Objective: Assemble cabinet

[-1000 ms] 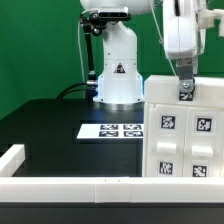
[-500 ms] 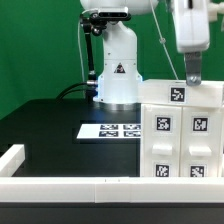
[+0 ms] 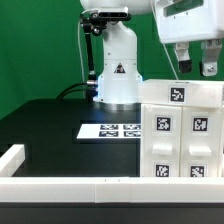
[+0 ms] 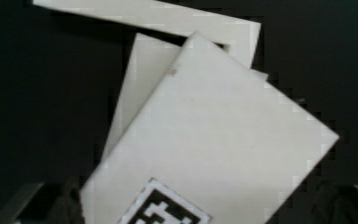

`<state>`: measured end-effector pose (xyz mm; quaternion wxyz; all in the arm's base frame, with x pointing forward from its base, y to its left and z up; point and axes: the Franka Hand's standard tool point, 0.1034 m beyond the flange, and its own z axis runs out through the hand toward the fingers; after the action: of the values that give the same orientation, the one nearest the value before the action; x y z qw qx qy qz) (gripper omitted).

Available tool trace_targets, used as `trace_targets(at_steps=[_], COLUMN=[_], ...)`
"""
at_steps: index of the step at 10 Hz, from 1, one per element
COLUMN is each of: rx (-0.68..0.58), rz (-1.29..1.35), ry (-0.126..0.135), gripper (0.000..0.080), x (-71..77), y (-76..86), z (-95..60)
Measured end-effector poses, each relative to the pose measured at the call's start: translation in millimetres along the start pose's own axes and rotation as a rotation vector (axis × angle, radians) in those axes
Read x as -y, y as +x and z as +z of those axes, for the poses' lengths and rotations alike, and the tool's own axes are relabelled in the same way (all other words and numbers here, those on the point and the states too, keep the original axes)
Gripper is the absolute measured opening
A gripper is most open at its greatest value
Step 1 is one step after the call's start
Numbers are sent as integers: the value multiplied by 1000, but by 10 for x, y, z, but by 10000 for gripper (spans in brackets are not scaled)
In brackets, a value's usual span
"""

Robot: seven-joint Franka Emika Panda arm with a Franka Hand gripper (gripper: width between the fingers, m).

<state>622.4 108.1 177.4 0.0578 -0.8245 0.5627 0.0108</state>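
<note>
The cabinet [image 3: 180, 130], a big white box with square black-and-white tags on its compartments, stands at the exterior view's right on the black table. My gripper [image 3: 197, 68] hangs just above its top edge. Its two fingers are apart and hold nothing. In the wrist view the cabinet's white face [image 4: 211, 130] fills the middle, with one tag [image 4: 167, 205] low in the picture. The dark fingertips [image 4: 48, 205] show at the two lower corners, one on each side of the cabinet. I cannot pick out loose drawer blocks apart from the box.
The marker board [image 3: 112, 130] lies flat on the table in front of the robot's white base [image 3: 117, 75]. A long white rail [image 3: 90, 186] runs along the table's front edge, with a raised white end [image 3: 12, 158] at the exterior view's left.
The gripper was lower, with a finger at the cabinet's top. It has risen and turned so both fingers show apart. The cabinet shifted slightly toward the exterior view's left.
</note>
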Motion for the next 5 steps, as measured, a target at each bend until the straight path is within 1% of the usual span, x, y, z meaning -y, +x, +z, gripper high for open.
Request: trace_targets(at_steps=[1, 3, 4, 5], rx=[7, 7, 11, 14], rz=[-178, -560, -715, -796], ry=[-10, -5, -8, -13], gripper=[649, 649, 649, 649], x=[-17, -9, -14, -16], y=[-29, -19, -42, -81], z=[10, 10, 30, 44])
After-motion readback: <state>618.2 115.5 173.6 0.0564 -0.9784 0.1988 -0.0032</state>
